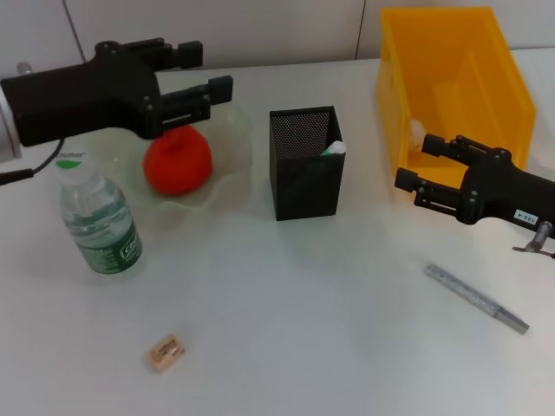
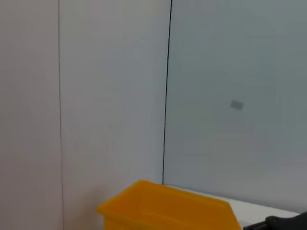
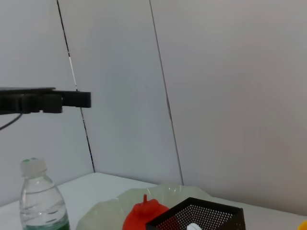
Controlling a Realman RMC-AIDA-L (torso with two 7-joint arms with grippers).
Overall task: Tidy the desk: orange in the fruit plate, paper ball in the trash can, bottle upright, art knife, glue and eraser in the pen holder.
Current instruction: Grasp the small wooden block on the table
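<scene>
This looks like a lab or office test bench: a plain white table [image 1: 286, 286] set against bare grey wall panels [image 3: 216, 96] with dark seams, laid out with a few desk props like a mesh pen holder [image 1: 303, 165] and yellow bin [image 1: 451, 78].

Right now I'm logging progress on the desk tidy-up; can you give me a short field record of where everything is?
orange: in the plate
bottle: upright, near the plate
pen holder: centre, white item inside
eraser: on the desk, front
art knife: on the desk, right
yellow bin: back right
left claw: open, above the orange
right claw: open, by the bin
</scene>
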